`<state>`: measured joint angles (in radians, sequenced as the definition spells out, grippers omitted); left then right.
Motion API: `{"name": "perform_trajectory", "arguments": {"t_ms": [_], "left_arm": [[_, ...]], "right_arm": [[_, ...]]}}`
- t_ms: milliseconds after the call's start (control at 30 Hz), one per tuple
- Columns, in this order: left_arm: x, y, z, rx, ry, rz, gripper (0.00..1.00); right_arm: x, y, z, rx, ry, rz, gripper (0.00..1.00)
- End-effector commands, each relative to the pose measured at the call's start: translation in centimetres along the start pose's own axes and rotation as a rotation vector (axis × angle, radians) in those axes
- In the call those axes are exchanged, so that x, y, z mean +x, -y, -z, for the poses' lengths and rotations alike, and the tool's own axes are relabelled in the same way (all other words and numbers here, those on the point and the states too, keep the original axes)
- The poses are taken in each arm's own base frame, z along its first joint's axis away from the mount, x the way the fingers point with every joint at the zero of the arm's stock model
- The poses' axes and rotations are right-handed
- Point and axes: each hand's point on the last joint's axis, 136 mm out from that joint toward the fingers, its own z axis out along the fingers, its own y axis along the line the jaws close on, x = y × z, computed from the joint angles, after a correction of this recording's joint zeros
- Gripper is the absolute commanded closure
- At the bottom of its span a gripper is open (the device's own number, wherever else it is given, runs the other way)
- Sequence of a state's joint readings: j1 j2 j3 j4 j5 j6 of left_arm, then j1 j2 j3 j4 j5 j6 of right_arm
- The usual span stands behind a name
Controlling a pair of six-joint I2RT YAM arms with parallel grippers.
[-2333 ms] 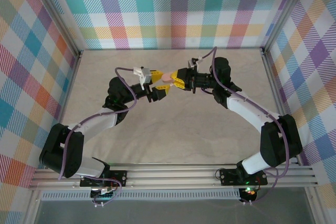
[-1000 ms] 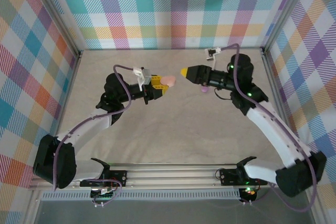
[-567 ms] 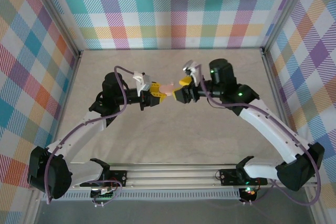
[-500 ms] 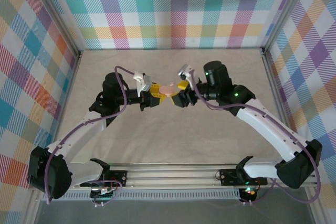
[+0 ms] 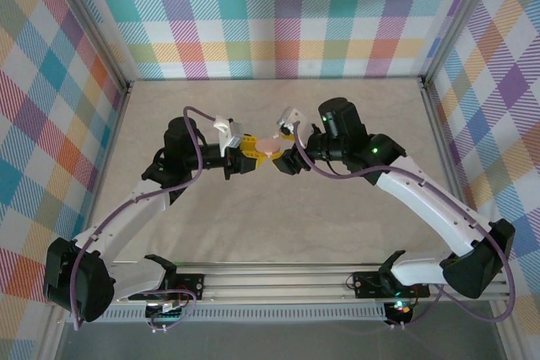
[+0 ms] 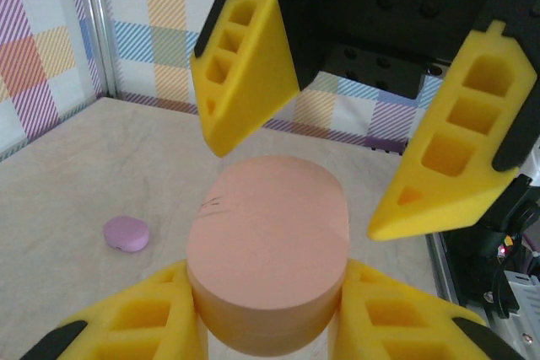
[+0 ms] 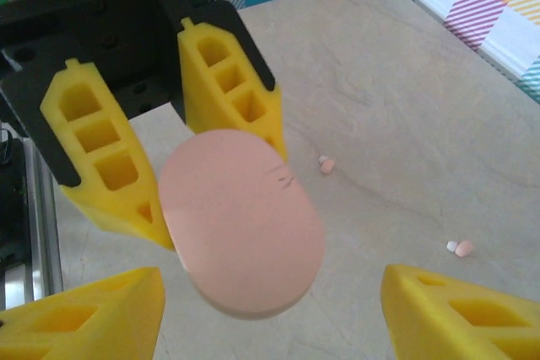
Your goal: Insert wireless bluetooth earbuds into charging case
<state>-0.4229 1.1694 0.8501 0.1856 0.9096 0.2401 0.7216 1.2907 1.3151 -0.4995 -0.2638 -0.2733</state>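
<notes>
left arm (image 5: 135,206) and right arm (image 5: 422,196): white shells, black joints
a purple cable (image 5: 191,110) loops along each; left gripper (image 5: 253,147) and right gripper (image 5: 281,150) carry yellow wedge fingers (image 6: 249,56) with square cut-outs, backed by black plates.

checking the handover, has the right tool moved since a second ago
Yes. The right tool came away from the plaid back wall, leftward to the salmon-pink oval plastic case.

Beige marbled tabletop (image 5: 278,225); plaid walls (image 5: 278,14) around; aluminium rail (image 5: 278,282) along near edge.
</notes>
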Motion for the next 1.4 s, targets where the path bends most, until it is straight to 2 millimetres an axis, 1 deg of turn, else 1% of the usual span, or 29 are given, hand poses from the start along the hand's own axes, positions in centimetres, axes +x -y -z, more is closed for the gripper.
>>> {"name": "perform_trajectory", "arguments": {"t_ms": [0,200,367,533,667,800,933,1133,1367], "left_arm": [[-0.2,1.1,0.1,0.041,0.017,-0.016,0.86],[-0.2,1.3,-0.1,0.051,0.016,-0.016,0.86],[-0.2,1.3,-0.1,0.054,0.014,-0.016,0.86],[-0.4,1.4,-0.2,0.057,0.018,-0.021,0.86],[-0.4,1.5,-0.3,0.071,0.015,-0.016,0.86],[-0.4,1.7,-0.4,0.075,0.016,-0.018,0.87],[-0.2,1.7,-0.6,0.082,0.01,-0.013,0.87],[0.0,1.8,-0.7,0.09,0.008,-0.014,0.87],[0.1,2.0,-0.7,0.103,0.003,-0.012,0.89]], "right_arm": [[-1.0,0.2,0.1,0.01,0.011,-0.007,0.32],[-0.9,0.5,-0.4,0.018,-0.004,-0.009,0.32],[-0.9,0.0,-0.2,-0.012,-0.001,-0.002,0.31],[-0.5,0.2,-0.4,-0.001,-0.018,0.016,0.31],[-0.1,1.2,-0.6,0.051,-0.046,0.015,0.31],[0.0,1.8,-0.9,0.078,-0.068,0.025,0.31],[0.2,3.2,-1.1,0.141,-0.085,0.038,0.3],[-1.1,4.5,-0.6,0.2,-0.059,0.037,0.3],[-1.7,5.7,-0.3,0.226,-0.056,-0.006,0.3]]}}
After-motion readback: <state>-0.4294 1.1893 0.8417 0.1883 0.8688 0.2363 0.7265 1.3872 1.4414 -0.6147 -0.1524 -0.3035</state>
